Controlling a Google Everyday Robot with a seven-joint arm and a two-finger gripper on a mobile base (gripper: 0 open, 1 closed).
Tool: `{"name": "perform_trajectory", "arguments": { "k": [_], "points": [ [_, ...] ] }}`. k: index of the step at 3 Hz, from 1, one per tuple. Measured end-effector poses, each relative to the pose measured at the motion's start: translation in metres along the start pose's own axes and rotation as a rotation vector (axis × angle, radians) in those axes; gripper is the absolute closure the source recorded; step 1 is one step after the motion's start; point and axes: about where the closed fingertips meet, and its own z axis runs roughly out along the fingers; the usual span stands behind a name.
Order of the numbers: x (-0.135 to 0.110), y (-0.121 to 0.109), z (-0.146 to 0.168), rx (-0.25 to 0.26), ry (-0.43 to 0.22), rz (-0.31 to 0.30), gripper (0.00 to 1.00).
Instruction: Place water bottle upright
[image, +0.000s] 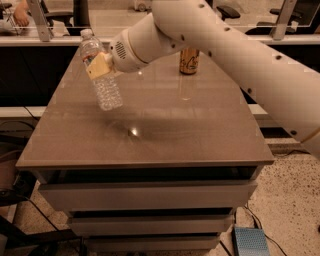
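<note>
Clamping the clear water bottle just below its shoulder, the gripper hangs over the left rear part of the table, closed firmly on the plastic. The bottle leans, white cap up and to the left, base low over the surface. A copper-coloured drink can stands well apart at the back.

A copper-coloured can stands upright near the far edge of a brown table with drawers beneath, well apart from the gripper over its far left; a blue box lies on the speckled floor
</note>
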Motion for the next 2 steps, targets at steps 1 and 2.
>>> {"name": "perform_trajectory", "arguments": {
  "k": [1,2],
  "points": [
    [-0.0053,-0.0014,-0.0119,0.029,0.064,-0.06,1.0],
    [-0.0054,-0.002,-0.0128,0.029,0.066,-0.073,1.0]
  ]
}}
